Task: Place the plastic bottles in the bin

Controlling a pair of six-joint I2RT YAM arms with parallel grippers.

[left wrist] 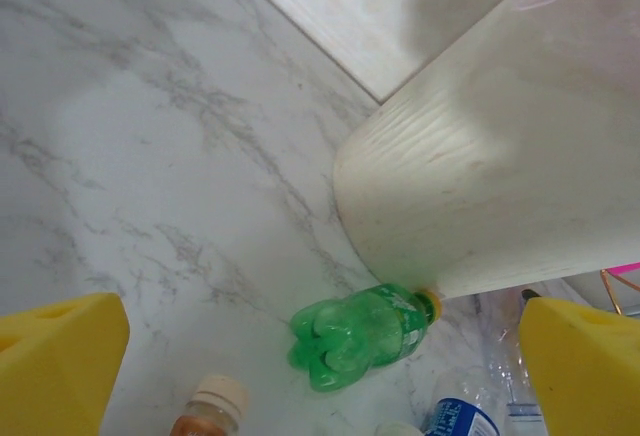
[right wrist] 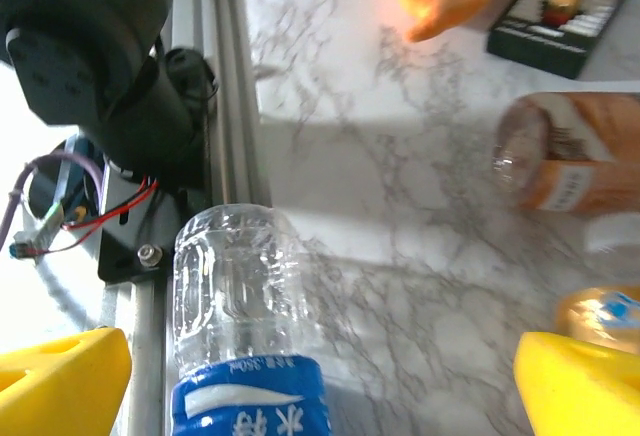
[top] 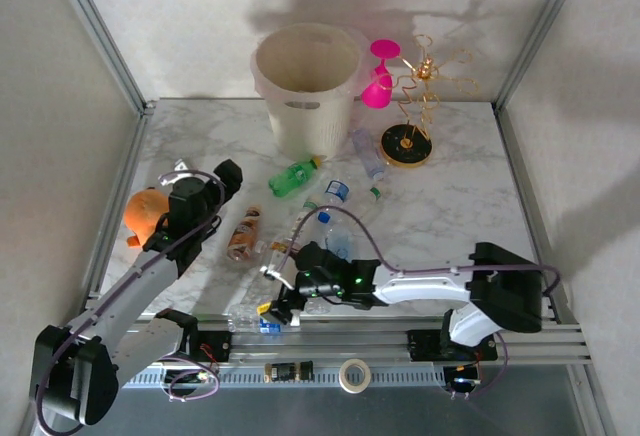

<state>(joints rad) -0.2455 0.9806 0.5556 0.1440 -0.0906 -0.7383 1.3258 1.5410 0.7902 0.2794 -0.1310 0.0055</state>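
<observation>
Nearest, the right gripper (right wrist: 320,386) holds its fingers wide apart either side of a clear blue-labelled bottle (right wrist: 240,301) at the tabletop's (top: 470,206) near edge. Farther, the left gripper (left wrist: 320,366) gapes before a green bottle (left wrist: 362,336) lying just beside the bin (left wrist: 480,186).

Clear blue-labelled bottle (right wrist: 240,296) between spread yellow end effector fingers (right wrist: 60,381), brown bottle (right wrist: 570,156) beyond

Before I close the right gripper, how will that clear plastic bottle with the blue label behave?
The clear plastic bottle with the blue label looks empty, so probably light, and its thin wall may dent. Lying on its side at the smooth marble table edge, it could roll away.
</observation>
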